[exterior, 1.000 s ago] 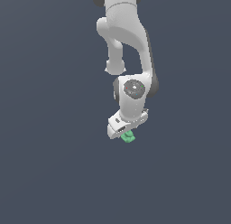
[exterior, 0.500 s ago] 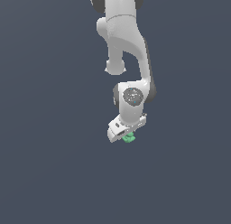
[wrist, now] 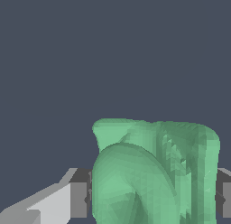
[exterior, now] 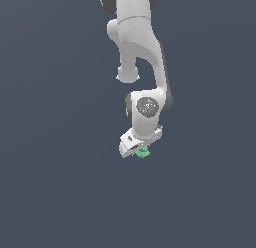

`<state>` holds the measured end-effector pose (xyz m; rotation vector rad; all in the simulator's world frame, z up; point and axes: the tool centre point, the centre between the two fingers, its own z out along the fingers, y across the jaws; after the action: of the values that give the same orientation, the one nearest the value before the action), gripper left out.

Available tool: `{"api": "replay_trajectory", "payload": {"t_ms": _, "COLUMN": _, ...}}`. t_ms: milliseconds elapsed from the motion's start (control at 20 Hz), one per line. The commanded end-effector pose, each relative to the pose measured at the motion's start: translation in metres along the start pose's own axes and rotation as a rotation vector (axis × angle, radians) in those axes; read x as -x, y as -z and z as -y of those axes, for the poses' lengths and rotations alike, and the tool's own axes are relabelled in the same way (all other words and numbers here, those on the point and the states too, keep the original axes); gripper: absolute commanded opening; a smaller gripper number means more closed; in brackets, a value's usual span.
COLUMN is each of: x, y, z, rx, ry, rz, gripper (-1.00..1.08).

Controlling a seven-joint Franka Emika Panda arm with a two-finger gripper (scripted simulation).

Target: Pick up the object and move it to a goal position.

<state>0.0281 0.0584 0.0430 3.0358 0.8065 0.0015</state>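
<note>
The object (exterior: 143,152) is a tiny bright green lumpy piece just under the white arm's hand in the exterior view. My gripper (exterior: 141,151) is shut on it, and only a small green part shows below the hand. In the wrist view the object (wrist: 153,173) fills the space between my two fingers (wrist: 79,198), which press on it from both sides. The fingertips themselves are hidden in the exterior view. No goal marker shows in either view.
The white arm (exterior: 137,52) reaches down from the top of the exterior view. Around it there is only a plain dark grey-blue background, with no other object or edge in view.
The hand has moved a little downward to the green object in the exterior view. The grip on the object is new.
</note>
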Motion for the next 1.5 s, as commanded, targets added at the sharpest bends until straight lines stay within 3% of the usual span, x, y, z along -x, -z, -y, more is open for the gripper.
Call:
{"api": "replay_trajectory", "payload": {"t_ms": 0, "x": 0.000, "y": 0.000, "z": 0.000, "rx": 0.000, "ry": 0.000, "rz": 0.000, "gripper": -1.00}}
{"api": "replay_trajectory", "payload": {"t_ms": 400, "x": -0.023, "y": 0.005, "z": 0.023, "rx": 0.000, "ry": 0.000, "rz": 0.000, "gripper": -1.00}}
{"api": "replay_trajectory", "payload": {"t_ms": 1050, "x": -0.098, "y": 0.018, "z": 0.092, "rx": 0.000, "ry": 0.000, "rz": 0.000, "gripper": -1.00}}
{"api": "replay_trajectory", "payload": {"t_ms": 1450, "x": -0.119, "y": 0.022, "z": 0.110, "rx": -0.001, "ry": 0.000, "rz": 0.001, "gripper": -1.00}}
